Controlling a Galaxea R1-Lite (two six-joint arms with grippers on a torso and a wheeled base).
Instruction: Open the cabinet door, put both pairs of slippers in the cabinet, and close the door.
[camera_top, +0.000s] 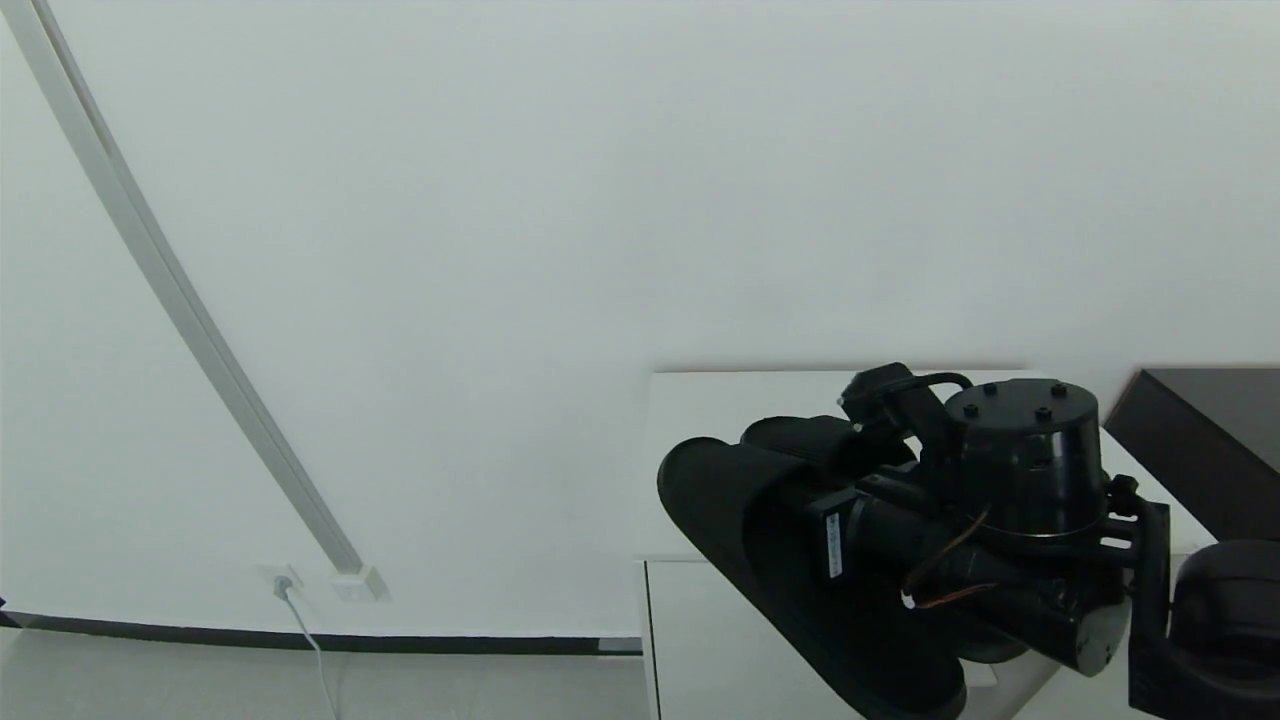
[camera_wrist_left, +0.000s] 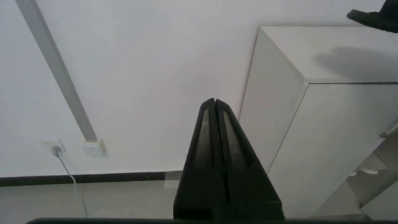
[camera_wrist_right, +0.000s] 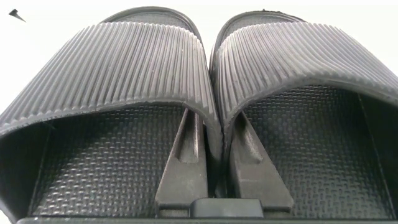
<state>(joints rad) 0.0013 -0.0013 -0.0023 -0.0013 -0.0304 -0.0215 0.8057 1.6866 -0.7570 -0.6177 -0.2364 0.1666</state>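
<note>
We see the right tool (camera_wrist_right: 214, 118) clamped on a pair of black slippers (camera_top: 720, 490), one finger inside each slipper, pinching the inner edges of the ribbed straps together. In the head view the slippers hang at the lower right of the frame, in front of the white cabinet (camera_top: 690, 650) and across its top edge. The left tool (camera_wrist_left: 214, 104) has its fingers pressed together with nothing between them, and it points at the wall (camera_top: 600, 200) beside the cabinet. A small white label (camera_top: 833, 545) on the right arm (camera_top: 1000, 570) carries print too small for us to read. A wall socket (camera_top: 280, 580) with a cable sits at lower left.
</note>
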